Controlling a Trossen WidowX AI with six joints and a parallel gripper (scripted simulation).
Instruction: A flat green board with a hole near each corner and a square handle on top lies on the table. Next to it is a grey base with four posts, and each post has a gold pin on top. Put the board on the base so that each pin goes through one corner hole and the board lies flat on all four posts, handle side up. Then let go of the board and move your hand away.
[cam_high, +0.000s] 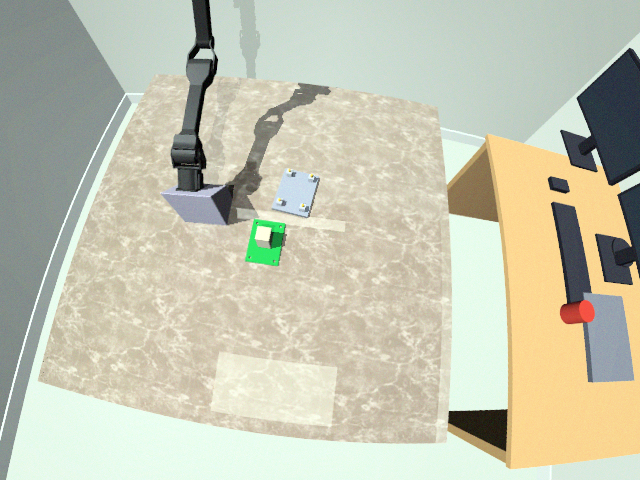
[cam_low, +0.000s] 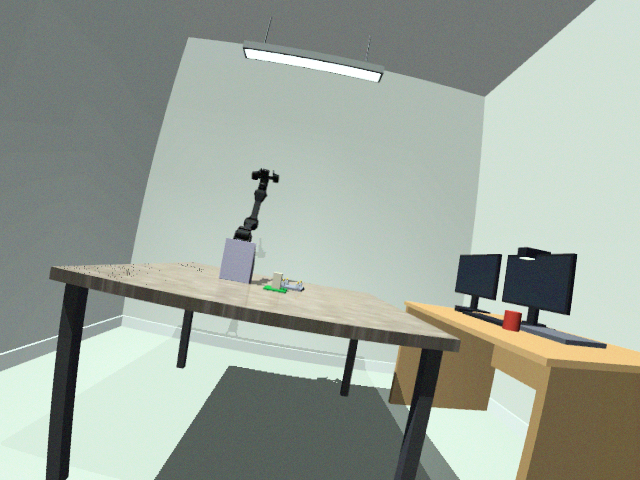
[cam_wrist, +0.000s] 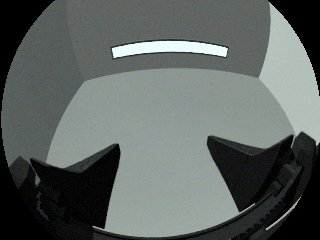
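Beside pinned base, flat green board.

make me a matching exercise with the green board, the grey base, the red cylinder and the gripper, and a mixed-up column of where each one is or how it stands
1. green board
2. grey base
3. red cylinder
4. gripper

A. on the wooden desk
B. open, raised above the table
C. carries a pale block-shaped handle
D. has four gold-tipped posts

Pairs: 1-C, 2-D, 3-A, 4-B
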